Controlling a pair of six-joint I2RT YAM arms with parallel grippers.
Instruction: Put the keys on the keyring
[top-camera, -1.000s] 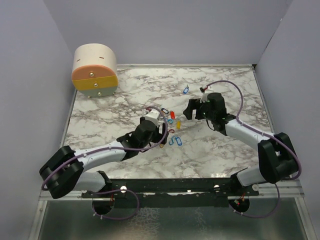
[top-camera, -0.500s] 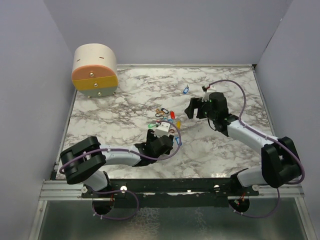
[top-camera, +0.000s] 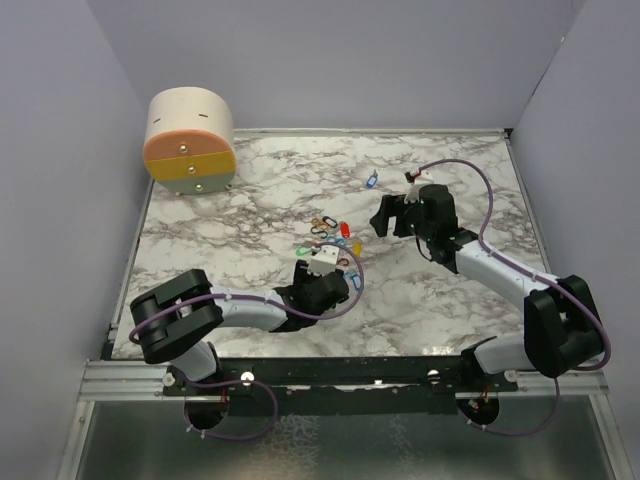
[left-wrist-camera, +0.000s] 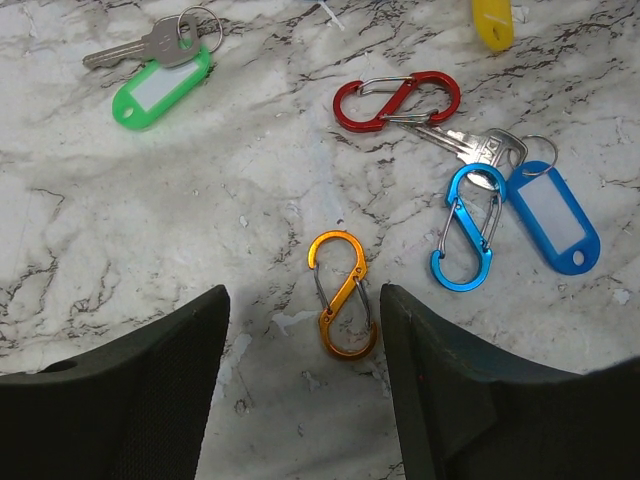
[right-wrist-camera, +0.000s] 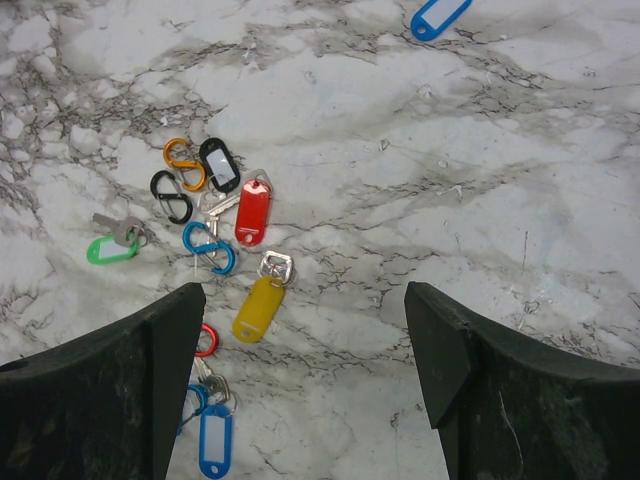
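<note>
Left claw (left-wrist-camera: 302, 305), right claw (right-wrist-camera: 303, 300) agape

Tabletop (top-camera: 250, 200): white marble pattern with grey-brown veining, flat, edged by a thin pale border.
Drawer unit (top-camera: 190, 143): rounded cream body with an orange upper front, a yellow middle front and a grey-green lower front. Small metal knobs run down the face. It stands at the back-left corner of the tabletop.
Walls (top-camera: 330, 60): plain lavender-grey panels at the back and both sides.
Rail (top-camera: 340, 378): black bar on an aluminium frame along the near edge.
</note>
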